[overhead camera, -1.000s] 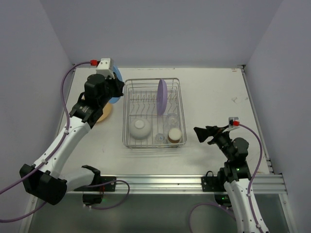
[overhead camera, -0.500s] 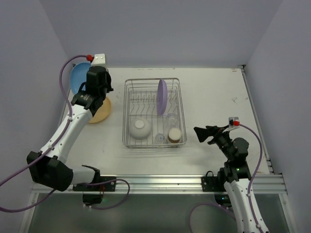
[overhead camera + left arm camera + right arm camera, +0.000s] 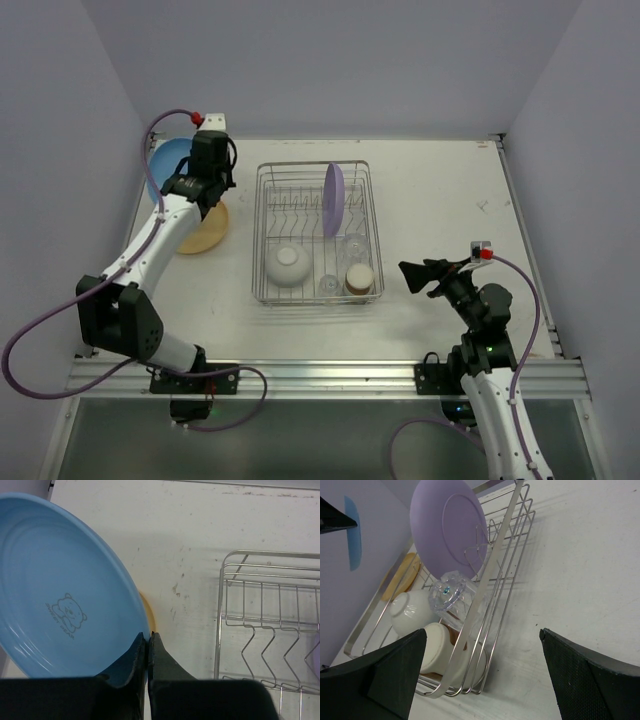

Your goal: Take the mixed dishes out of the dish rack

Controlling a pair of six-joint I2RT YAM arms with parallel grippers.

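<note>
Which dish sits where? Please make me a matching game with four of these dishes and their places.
Dishes:
1. blue plate
2. purple plate
3. tan-orange plate
4. white bowl

Places:
A. in the near left corner of the dish rack
B. flat on the table, left of the rack
C. pinched at its rim by the left gripper
D. standing on edge among the rack's prongs

Pairs: 1-C, 2-D, 3-B, 4-A

Left end effector point(image 3: 148, 636) clamped shut, arm outstretched; right end effector point(image 3: 479, 634) spread wide
</note>
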